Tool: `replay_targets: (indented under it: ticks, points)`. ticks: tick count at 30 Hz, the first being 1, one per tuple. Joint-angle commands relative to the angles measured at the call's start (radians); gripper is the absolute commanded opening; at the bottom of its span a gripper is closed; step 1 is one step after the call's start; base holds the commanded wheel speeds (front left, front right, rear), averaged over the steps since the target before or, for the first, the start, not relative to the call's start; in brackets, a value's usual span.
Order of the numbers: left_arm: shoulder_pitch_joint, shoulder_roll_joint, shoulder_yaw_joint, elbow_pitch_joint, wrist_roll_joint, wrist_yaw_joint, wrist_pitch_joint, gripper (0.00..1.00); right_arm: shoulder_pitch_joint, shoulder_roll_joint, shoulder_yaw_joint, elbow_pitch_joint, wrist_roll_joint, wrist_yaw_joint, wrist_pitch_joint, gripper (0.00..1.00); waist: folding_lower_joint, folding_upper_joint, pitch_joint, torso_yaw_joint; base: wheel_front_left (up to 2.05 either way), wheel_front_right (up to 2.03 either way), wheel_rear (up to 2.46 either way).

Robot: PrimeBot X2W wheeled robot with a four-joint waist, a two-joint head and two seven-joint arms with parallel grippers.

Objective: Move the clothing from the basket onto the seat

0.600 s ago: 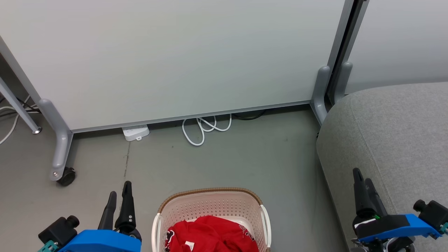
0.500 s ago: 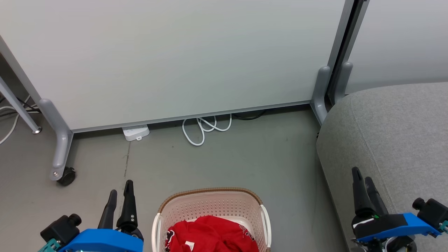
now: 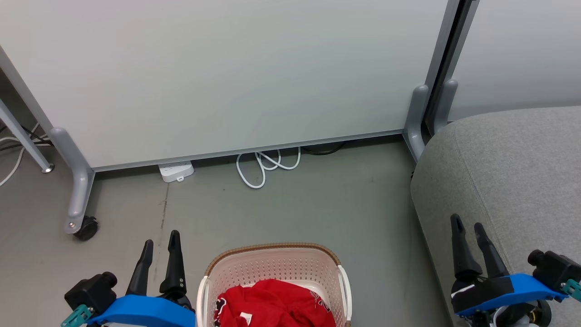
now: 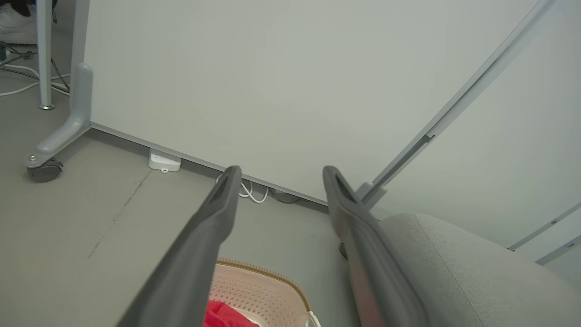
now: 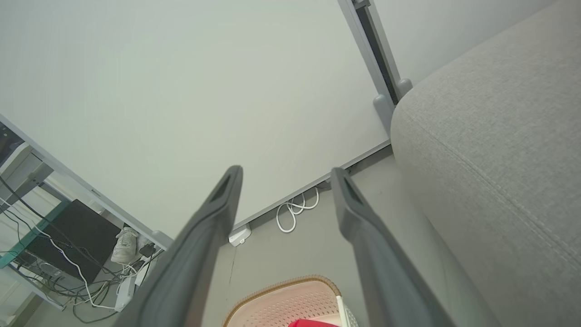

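The cream basket with a brown rim stands on the floor at the bottom centre, holding bright red clothing. The grey seat fills the right side. My left gripper is open and empty, left of the basket. My right gripper is open and empty, over the seat's front edge. In the left wrist view the left gripper spreads above the basket, clothing and seat. The right wrist view has the right gripper open, with basket, a sliver of clothing and seat.
A pale partition panel on grey wheeled feet closes off the far side. A white power strip and a looped white cable lie at its base. Grey floor separates basket and panel.
Both grippers have turned a little. The left gripper shifted slightly right toward the basket, and the right gripper shifted slightly left and up.
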Motion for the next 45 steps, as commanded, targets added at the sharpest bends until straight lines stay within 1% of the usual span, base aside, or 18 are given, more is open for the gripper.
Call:
replay_targets:
  ticks: [1, 13, 20, 34, 45]
  points:
    - [-0.023, 0.008, -0.005, -0.015, 0.037, 0.008, -0.012, 1.00, -0.002, -0.005, 0.000, -0.017, -0.042, 0.000, -0.009, 1.00, 0.0000, 0.0000, 0.000, 0.000, 0.00, 0.00, 0.00]
    - [-0.020, 0.010, -0.020, -0.022, 0.152, 0.018, -0.042, 1.00, 0.002, -0.006, -0.001, -0.024, -0.175, 0.000, -0.016, 1.00, 0.0000, 0.0000, -0.002, 0.001, 0.00, 0.00, 0.00]
    - [-0.016, 0.010, -0.023, -0.025, 0.180, 0.029, -0.057, 1.00, 0.006, -0.006, 0.000, -0.028, -0.235, 0.000, -0.019, 1.00, 0.0000, 0.0000, -0.001, 0.001, 0.00, 0.00, 0.00]
    - [-0.020, 0.011, -0.047, -0.011, 0.296, 0.044, -0.087, 1.00, 0.007, -0.007, -0.002, -0.033, -0.362, 0.000, -0.033, 1.00, 0.0000, 0.0000, -0.002, -0.001, 0.00, 0.00, 0.00]
    - [-0.021, 0.013, -0.055, 0.000, 0.363, 0.054, -0.109, 1.00, 0.008, -0.007, -0.007, -0.034, -0.453, 0.000, -0.048, 1.00, 0.0000, 0.0000, -0.004, 0.001, 0.00, 0.00, 0.00]
